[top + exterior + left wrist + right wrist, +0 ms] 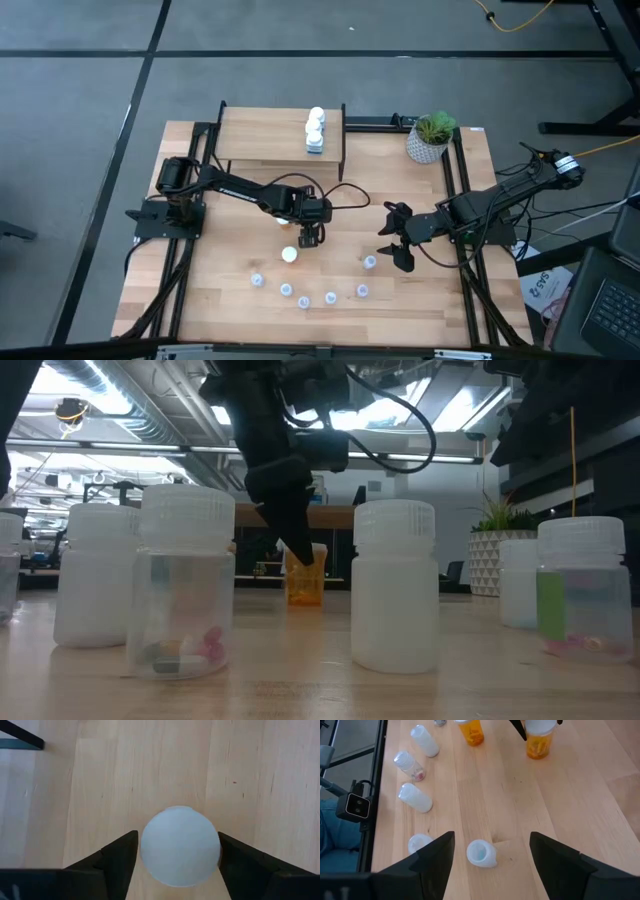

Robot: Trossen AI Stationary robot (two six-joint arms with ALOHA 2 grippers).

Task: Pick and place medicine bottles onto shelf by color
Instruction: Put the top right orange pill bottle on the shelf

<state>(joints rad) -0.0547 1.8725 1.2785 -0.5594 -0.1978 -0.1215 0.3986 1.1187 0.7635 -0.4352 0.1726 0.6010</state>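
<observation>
Now left pincer (309, 238) straddling orange bottle's white cap (180, 845), fingers (117, 862) apart, not clamped. Bottle (290, 254) at counter (220, 290) centre, six o'clock from shelf (265, 135). Right pincer (393, 240) released, at three o'clock.

Light is even and bright over the table (420, 290) in the high view, with only soft, short shadows under the arms. In the low view, ceiling strip lights (120, 405) glare white behind the scene, so the left arm (275, 470) reads as a dark silhouette. The near bottles (185, 585) there are large and slightly soft, and the room behind is blurred. In the left wrist view a white cap (180, 845) is pale and a little washed out. The right wrist view is clear and evenly lit.
</observation>
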